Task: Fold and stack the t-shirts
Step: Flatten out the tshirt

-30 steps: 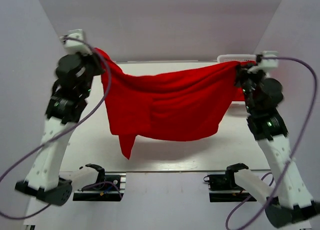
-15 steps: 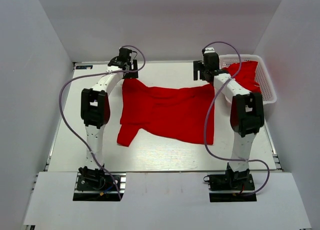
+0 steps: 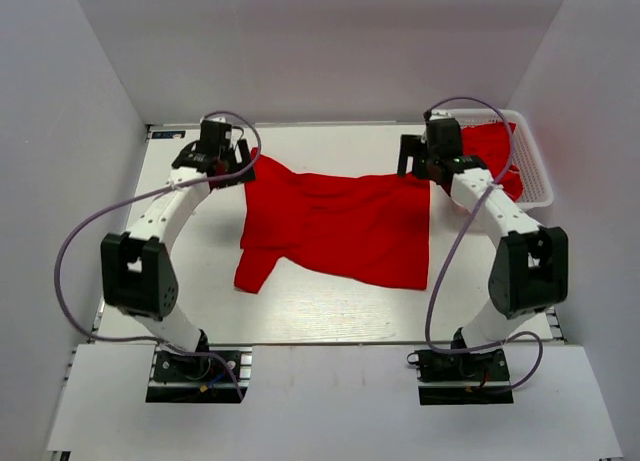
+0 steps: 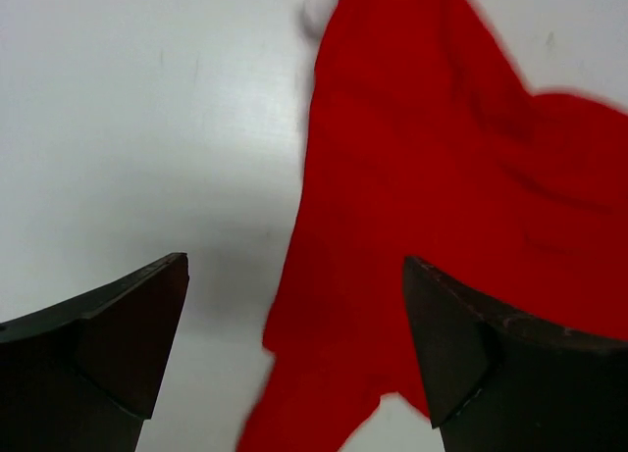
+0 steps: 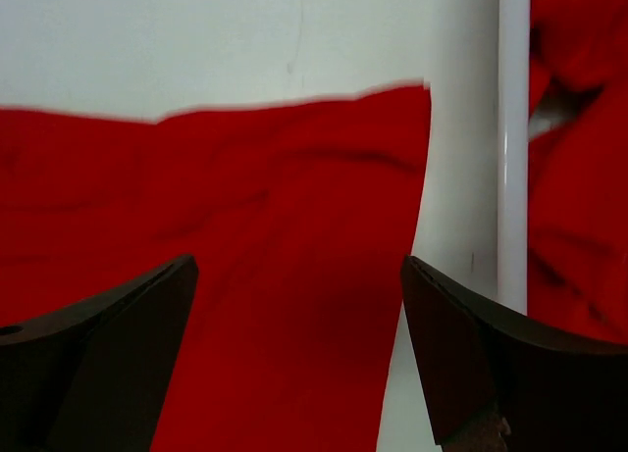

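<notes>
Plain bright red cloth t-shirt spread flat on white table, beneath both claws. Left gripper and right gripper held wide, nothing gripped. Second red t-shirt seen in white plastic lattice basket beside right gripper.

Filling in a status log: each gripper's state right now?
Left gripper: open, empty, above the shirt.
Right gripper: open, empty, above the shirt.

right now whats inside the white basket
Bunched red cloth lies in the basket, likely t-shirts. How many there are, and anything beneath them, is covered.
</notes>
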You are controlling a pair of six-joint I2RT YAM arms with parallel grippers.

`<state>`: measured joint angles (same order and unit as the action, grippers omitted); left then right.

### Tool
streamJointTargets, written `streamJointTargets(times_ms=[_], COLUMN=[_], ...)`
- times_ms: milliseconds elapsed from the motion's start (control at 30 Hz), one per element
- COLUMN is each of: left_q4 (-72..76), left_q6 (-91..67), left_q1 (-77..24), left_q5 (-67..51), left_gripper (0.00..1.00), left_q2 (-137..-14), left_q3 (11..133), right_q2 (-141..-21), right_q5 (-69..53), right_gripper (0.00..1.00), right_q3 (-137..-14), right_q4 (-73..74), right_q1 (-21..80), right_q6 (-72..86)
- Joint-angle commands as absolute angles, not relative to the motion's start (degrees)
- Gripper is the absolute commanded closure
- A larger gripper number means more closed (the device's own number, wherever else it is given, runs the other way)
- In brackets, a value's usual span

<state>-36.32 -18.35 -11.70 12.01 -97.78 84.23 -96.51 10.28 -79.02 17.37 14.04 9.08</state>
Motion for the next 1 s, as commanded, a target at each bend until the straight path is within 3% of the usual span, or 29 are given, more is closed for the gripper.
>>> streamJointTargets(times_ms=[0, 267, 367, 533, 767, 967], left_q4=[-39.19, -39.2, -40.07, -41.48, -32.62, -30.59], left_q6=[-26.09, -33.66, -34.72, -34.72, -34.72, -32.96], left_q1=[-13.09, -14.15, -14.15, -14.15, -14.67, -14.68], left_q5=[9.05, -2.28, -2.29, -0.35, -2.99, -3.52], left_gripper=[0.0, 0.0, 0.02, 0.12, 0.35, 0.67], left_q2=[-89.84, -71.38, -66.37, -63.72, -67.32, -69.35], left_q3=[72.3, 45.22, 40.45, 36.57, 33.57, 31.56], right_q2=[-91.15, -76.57, -72.88, -68.65, -63.99, -63.81], right_q5=[7.91, 11.51, 10.12, 9.05, 11.42, 11.78], right_gripper=[0.1, 0.1, 0.1, 0.1, 0.1, 0.1], right_q3=[-71.73, -54.35, -50.12, -42.65, -40.08, -39.21], right_q4=[21.35, 24.87, 24.87, 24.7, 25.48, 26.98], right_q1=[14.06, 13.98, 13.8, 13.97, 14.06, 14.06], right_q6=[15.02, 23.01, 25.57, 28.64, 30.06, 30.85])
